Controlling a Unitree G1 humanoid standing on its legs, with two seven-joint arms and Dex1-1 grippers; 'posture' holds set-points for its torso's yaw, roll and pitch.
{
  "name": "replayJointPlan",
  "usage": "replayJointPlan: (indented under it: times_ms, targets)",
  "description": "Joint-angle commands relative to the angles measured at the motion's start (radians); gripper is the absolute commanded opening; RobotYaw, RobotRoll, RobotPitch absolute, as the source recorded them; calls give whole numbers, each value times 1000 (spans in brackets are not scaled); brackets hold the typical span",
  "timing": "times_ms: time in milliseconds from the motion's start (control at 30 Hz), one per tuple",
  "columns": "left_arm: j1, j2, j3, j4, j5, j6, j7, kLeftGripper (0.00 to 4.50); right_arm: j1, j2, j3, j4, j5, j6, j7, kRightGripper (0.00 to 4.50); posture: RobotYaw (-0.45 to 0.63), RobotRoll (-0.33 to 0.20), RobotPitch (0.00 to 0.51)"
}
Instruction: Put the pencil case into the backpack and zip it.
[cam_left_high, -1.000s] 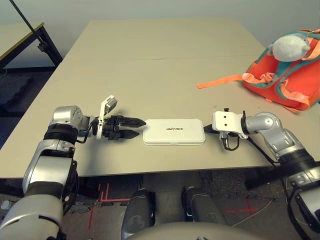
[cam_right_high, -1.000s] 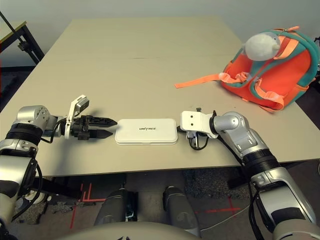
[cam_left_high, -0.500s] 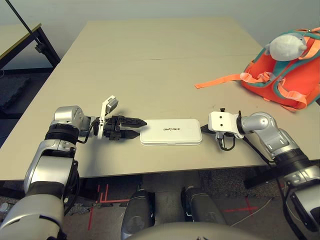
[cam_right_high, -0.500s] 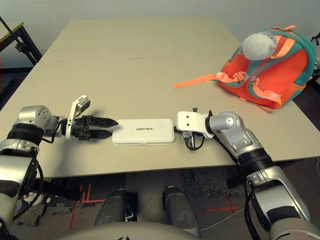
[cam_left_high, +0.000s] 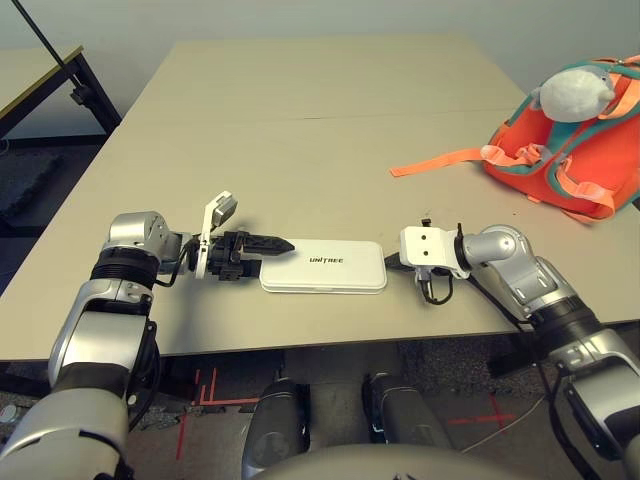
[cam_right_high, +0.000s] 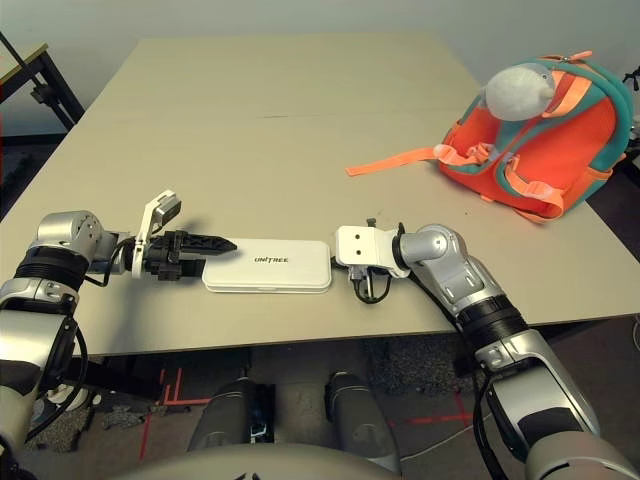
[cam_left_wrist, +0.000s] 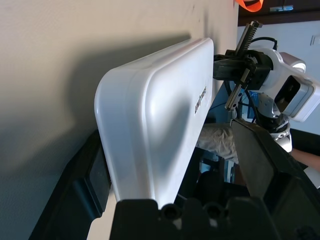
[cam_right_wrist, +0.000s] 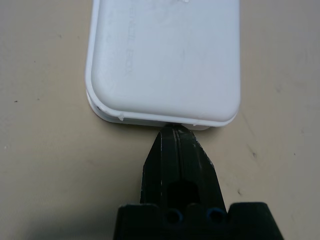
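1. Lying flat near the table's (cam_left_high: 300, 120) front edge, the pencil case (cam_left_high: 325, 267) sits between both grippers.
2. At its 9 o'clock end, the left gripper (cam_left_high: 272, 252) has fingers apart around it.
3. At 3 o'clock, the right gripper (cam_right_wrist: 176, 131), fingers pressed together, touches its end.
4. The backpack (cam_left_high: 575, 150) rests at 2 o'clock, well apart.

You have one pencil case (cam_left_high: 324, 267) lying flat near the front edge of the table (cam_left_high: 320, 120), and one backpack (cam_left_high: 575, 150) at the table's right edge. One plush toy (cam_left_high: 572, 92) sits on top of that backpack. One loose orange strap (cam_left_high: 440, 160) trails from it across the tabletop. You can count two grippers: the left gripper (cam_left_high: 262, 252) and the right gripper (cam_left_high: 394, 262).
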Motion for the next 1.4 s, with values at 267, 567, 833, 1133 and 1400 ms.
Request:
replayJointPlan:
  times_ms: [267,567,833,1133,1400]
  targets:
    - [4,-10,17,-77,-11,-92,-67,4500,-6,1,18,-23,2,-8,5,29,-146,0,55]
    - [51,0,-15,-129,20,-140,-94,3904,1,1,18,-26,3,-8,3,0,-144,0,54]
    - [47,0,8,-118,21,-150,-98,1399,17,-16,13,-32,7,-10,9,0,-140,0,53]
    - [28,-14,123,-115,-16,-160,-52,1398,47,-59,-118,-39,82,131,-68,931,-131,0,59]
    - [6,-61,353,-153,-71,-205,101,1397,73,-36,-432,-101,286,405,-288,3898,-121,0,63]
